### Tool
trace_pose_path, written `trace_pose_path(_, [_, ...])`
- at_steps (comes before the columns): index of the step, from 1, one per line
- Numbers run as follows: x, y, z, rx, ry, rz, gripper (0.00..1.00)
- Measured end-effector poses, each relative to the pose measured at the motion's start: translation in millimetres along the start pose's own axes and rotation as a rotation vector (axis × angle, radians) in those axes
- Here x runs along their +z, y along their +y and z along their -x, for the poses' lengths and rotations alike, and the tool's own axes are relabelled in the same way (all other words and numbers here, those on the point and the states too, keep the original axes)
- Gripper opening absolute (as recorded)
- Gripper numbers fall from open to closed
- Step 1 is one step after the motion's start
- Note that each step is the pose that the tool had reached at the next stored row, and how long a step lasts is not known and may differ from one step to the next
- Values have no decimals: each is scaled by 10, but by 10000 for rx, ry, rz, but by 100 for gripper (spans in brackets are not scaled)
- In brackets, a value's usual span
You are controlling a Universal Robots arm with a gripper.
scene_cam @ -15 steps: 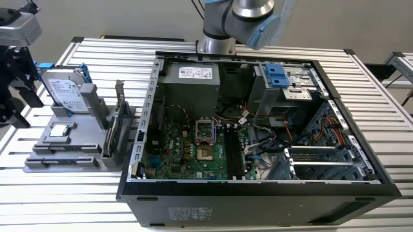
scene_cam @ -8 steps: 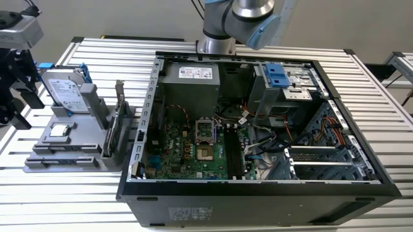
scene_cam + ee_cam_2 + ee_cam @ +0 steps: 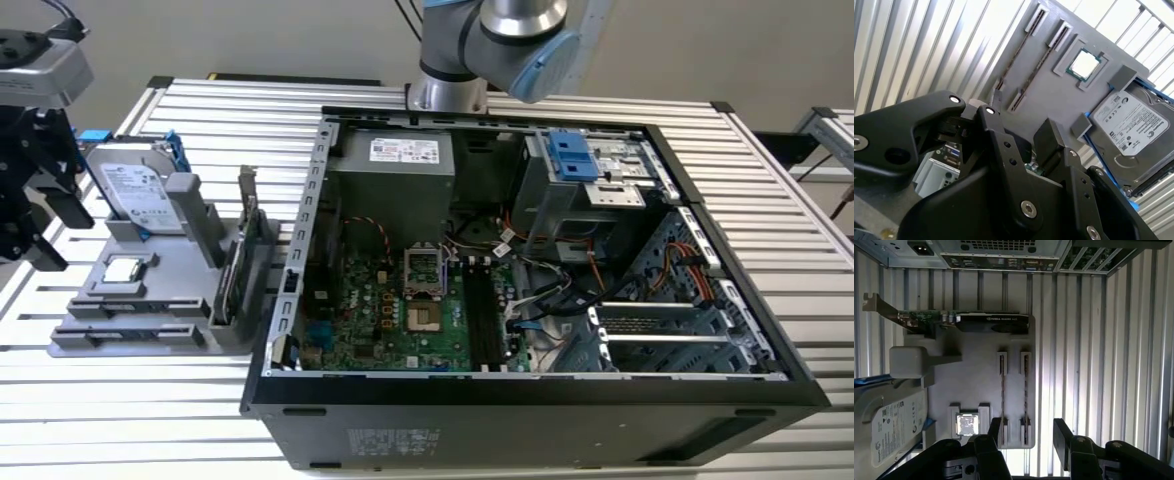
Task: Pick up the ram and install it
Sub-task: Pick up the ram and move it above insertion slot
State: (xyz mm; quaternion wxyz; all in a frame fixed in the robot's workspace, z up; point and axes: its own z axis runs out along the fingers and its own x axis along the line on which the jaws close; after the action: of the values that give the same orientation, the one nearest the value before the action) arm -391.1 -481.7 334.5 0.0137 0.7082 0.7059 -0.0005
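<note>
Wide-spread gripper [image 3: 1027, 427] near ram [image 3: 1025, 390]

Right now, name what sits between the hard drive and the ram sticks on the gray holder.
The square silver CPU chip lies between the hard drive and the ram; the first wrist view shows it plainly.

- This is a robotics lab bench set up for computer assembly.
- An industrial robot arm [image 3: 501, 40] stands at the far edge of a ribbed aluminium table [image 3: 134, 420].
- An open computer case [image 3: 534, 415] lies on its side with its motherboard [image 3: 387, 310] exposed.
- At the exterior view's left, a grey fixture tray [image 3: 127, 340] presents a hard drive [image 3: 134, 190] and a CPU chip [image 3: 124, 268].
- In the first wrist view, the gripper [image 3: 1026, 427] hangs over that tray.
</note>
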Motion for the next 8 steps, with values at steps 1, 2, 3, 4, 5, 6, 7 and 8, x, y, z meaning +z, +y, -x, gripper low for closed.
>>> trace_pose_path(1, [5, 0, 0, 0, 1, 1, 100])
trace_pose_path(2, [11, 0, 0, -1, 1, 1, 100])
trace_pose_path(3, [16, 0, 0, -2, 2, 1, 100])
trace_pose_path(4, [22, 0, -1, -3, 1, 1, 100])
trace_pose_path(5, [27, 0, -1, -4, 0, 1, 100])
trace_pose_path(6, [33, -1, -1, -6, 1, 1, 100])
trace_pose_path(7, [39, -1, -1, -8, 1, 1, 100])
trace_pose_path(8, [45, -1, -1, -10, 1, 1, 100])
